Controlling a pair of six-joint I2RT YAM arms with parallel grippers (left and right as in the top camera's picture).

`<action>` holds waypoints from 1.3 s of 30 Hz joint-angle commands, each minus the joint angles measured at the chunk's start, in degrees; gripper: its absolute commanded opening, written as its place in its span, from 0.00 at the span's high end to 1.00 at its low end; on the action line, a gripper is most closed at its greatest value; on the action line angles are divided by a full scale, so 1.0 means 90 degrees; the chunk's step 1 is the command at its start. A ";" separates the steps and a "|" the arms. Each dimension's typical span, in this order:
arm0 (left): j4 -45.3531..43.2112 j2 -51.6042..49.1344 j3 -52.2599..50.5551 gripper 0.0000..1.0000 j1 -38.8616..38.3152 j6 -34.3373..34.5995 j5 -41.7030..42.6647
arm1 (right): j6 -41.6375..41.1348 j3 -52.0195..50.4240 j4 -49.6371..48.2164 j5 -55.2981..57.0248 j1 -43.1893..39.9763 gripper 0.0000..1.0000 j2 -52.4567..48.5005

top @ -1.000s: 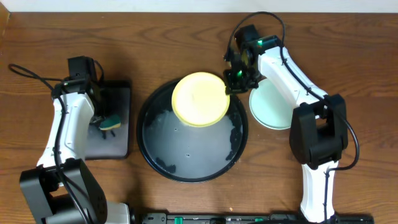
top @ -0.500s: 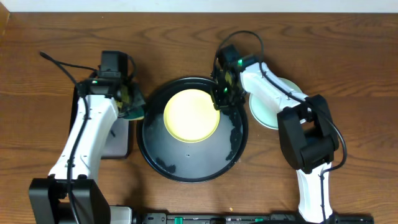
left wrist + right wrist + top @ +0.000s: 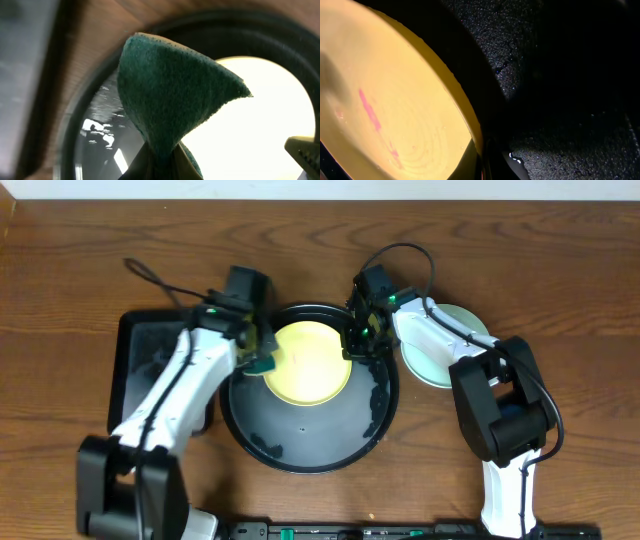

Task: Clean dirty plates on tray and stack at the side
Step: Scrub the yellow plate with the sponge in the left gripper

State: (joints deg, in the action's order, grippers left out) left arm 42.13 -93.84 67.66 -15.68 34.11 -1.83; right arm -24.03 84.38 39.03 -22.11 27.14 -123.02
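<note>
A pale yellow plate (image 3: pixel 308 365) lies over the upper half of the round black tray (image 3: pixel 300 445). My right gripper (image 3: pixel 354 346) is shut on the plate's right rim; the right wrist view shows that rim between the fingers and pink smears (image 3: pixel 368 108) on the plate's face (image 3: pixel 405 115). A green sponge (image 3: pixel 262 361) is pinched in my left gripper (image 3: pixel 256 350) at the plate's left edge. In the left wrist view the sponge (image 3: pixel 175 95) stands up from the shut jaws over the tray (image 3: pixel 95 140) and the yellow plate (image 3: pixel 265 125).
A pale mint-blue plate (image 3: pixel 445 350) lies on the table right of the tray, partly under my right arm. A wet black rectangular tray (image 3: pixel 150 365) sits at the left. Water film and droplets (image 3: pixel 375 405) cover the round tray's floor.
The left arm swung right from the rectangular tray, bringing the sponge to the yellow plate's left edge. The right gripper moved the plate leftward and lower, deeper inside the round tray.
</note>
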 commanded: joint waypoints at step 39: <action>-0.0398 -0.1739 0.0087 0.93 -0.0889 0.1751 0.0083 | -0.0182 -0.0236 -0.0063 0.0384 0.0080 0.99 -0.0311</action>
State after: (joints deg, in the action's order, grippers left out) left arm 36.95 -108.33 69.69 -24.56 46.24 6.04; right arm -24.58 84.25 38.85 -22.09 27.14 -122.93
